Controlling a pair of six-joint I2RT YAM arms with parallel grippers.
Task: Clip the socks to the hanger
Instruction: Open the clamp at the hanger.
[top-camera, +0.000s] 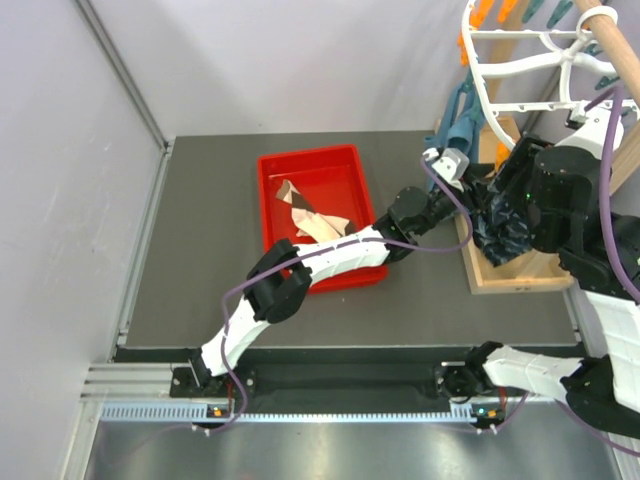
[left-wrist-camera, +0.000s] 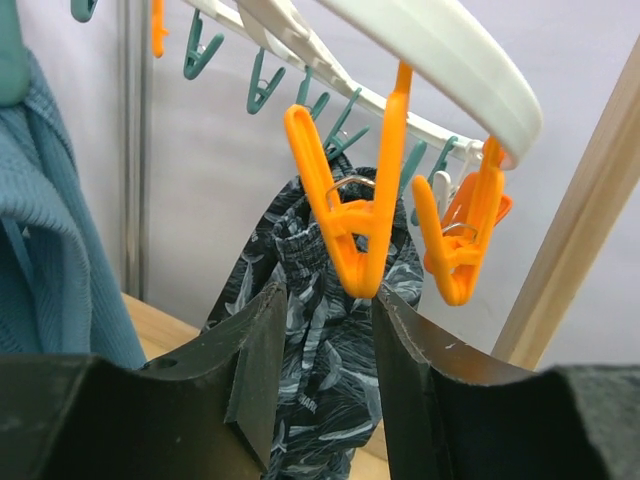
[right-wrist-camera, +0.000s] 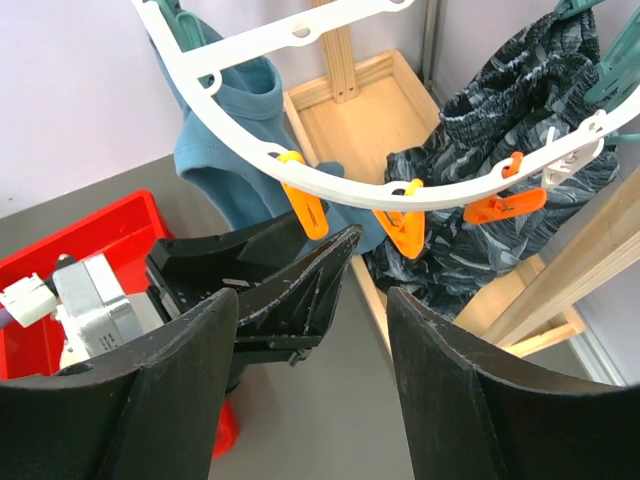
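The socks (top-camera: 310, 215), beige with dark brown patches, lie in the red tray (top-camera: 345, 165). The hanger (top-camera: 482, 95), a white ring with orange and teal pegs, hangs at the back right. My left gripper (left-wrist-camera: 328, 295) is open and empty, raised just under the ring (left-wrist-camera: 450, 60). The tip of an orange peg (left-wrist-camera: 350, 235) hangs just above the gap between its fingertips, close to the right one. My right gripper (right-wrist-camera: 312, 298) is open and empty. It looks down past the ring (right-wrist-camera: 250, 140) onto the left gripper (right-wrist-camera: 290, 265).
A dark navy patterned cloth (left-wrist-camera: 330, 330) and a teal cloth (left-wrist-camera: 50, 240) hang from the hanger. A slanted wooden pole (left-wrist-camera: 590, 200) and a wooden base frame (top-camera: 510, 270) stand at the right. The left arm (top-camera: 330, 250) lies across the tray's near right corner.
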